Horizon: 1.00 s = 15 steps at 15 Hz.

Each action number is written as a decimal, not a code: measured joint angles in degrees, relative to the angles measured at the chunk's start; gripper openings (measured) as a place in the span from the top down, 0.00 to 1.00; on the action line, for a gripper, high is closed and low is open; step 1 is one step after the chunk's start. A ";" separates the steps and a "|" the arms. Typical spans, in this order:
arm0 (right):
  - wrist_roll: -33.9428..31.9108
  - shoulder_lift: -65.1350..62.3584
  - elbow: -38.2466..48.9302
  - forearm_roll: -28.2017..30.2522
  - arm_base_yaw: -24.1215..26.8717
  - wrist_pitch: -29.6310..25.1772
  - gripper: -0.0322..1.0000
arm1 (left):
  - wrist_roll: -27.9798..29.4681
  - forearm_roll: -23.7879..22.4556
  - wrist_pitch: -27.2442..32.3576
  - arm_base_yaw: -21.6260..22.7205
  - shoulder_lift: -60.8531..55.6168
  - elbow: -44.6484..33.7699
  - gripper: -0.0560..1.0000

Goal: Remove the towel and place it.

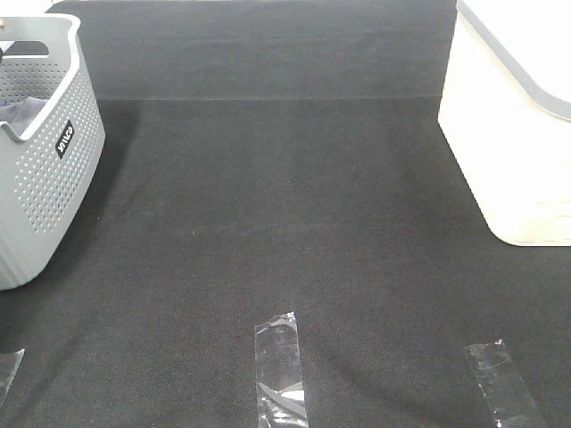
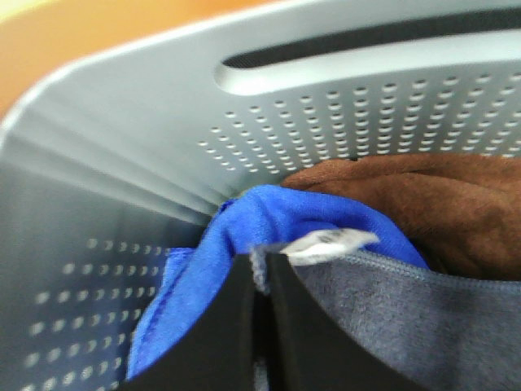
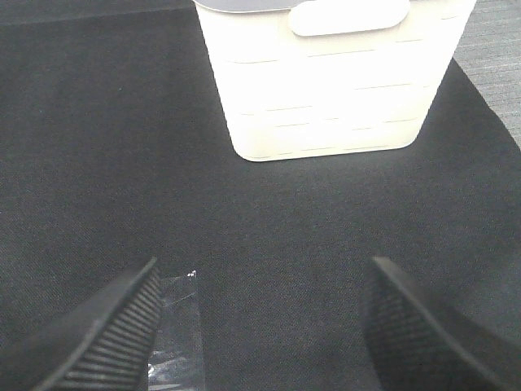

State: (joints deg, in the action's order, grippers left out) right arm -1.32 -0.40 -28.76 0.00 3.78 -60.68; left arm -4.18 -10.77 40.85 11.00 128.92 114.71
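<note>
In the left wrist view my left gripper [image 2: 260, 273] is down inside the grey perforated basket [image 2: 122, 163]. Its jaws are closed on the hem of the grey-lavender towel [image 2: 407, 318], beside a white label [image 2: 326, 243]. A bright blue cloth [image 2: 244, 224] lies behind the towel, and a brown cloth [image 2: 423, 208] beyond that. In the exterior high view the basket [image 1: 45, 178] stands at the left edge with a bit of towel [image 1: 20, 111] showing inside; neither arm shows there. My right gripper [image 3: 264, 273] is open and empty above the black table cover.
A white bin [image 1: 513, 134] stands at the right of the black table cover [image 1: 285, 205], and also shows ahead in the right wrist view [image 3: 326, 81]. Clear tape strips [image 1: 278, 370] [image 1: 500, 379] lie near the front edge. One strip [image 3: 175, 326] lies under my right gripper.
</note>
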 joint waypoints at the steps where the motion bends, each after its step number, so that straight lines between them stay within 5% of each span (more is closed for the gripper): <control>1: 0.00 0.00 0.00 0.00 0.00 0.00 0.33 | 0.00 0.29 0.63 -0.17 -1.20 0.00 0.94; 8: 0.00 0.00 0.00 0.00 0.00 0.00 0.33 | 0.00 3.95 2.58 -3.32 -16.04 0.00 0.94; 15: 0.00 0.00 0.00 0.00 0.00 0.00 0.33 | -1.66 5.39 -3.15 -18.85 -29.34 0.00 0.94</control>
State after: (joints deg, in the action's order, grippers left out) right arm -1.32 -0.40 -28.76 0.00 3.78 -60.68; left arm -5.84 -5.39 37.70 -7.85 99.58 114.71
